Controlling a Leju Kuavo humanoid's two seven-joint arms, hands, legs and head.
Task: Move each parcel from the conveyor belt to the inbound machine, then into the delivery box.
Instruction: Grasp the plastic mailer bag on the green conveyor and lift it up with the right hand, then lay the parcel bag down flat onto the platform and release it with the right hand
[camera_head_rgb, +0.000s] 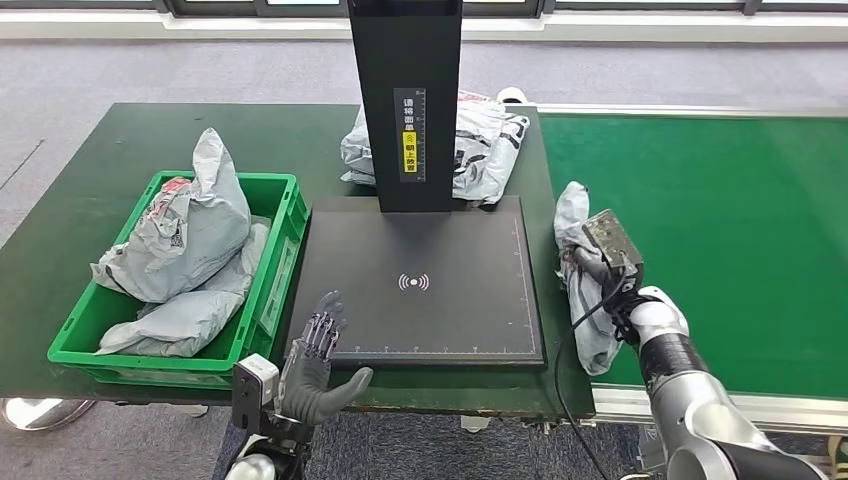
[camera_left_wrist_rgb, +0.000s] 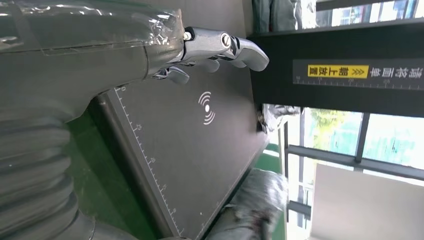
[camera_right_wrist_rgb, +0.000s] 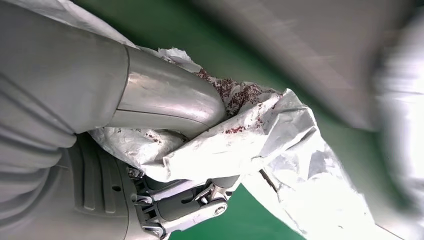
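My right hand (camera_head_rgb: 600, 262) grips a crumpled grey parcel (camera_head_rgb: 583, 300) at the green conveyor belt's (camera_head_rgb: 720, 240) left edge, just right of the black inbound machine's scan plate (camera_head_rgb: 420, 290). Up close, thumb and fingers (camera_right_wrist_rgb: 195, 205) close around the grey plastic parcel (camera_right_wrist_rgb: 280, 145). My left hand (camera_head_rgb: 318, 360) hovers open at the plate's front left corner, fingers spread, holding nothing. Its fingers (camera_left_wrist_rgb: 220, 47) reach over the plate (camera_left_wrist_rgb: 200, 145). The green delivery box (camera_head_rgb: 275, 195) on the left holds several grey parcels (camera_head_rgb: 185, 235).
The machine's black post (camera_head_rgb: 405, 100) rises behind the plate, with another grey parcel (camera_head_rgb: 480, 140) lying behind it. All stand on a dark green table (camera_head_rgb: 100, 170). Grey carpet floor lies beyond.
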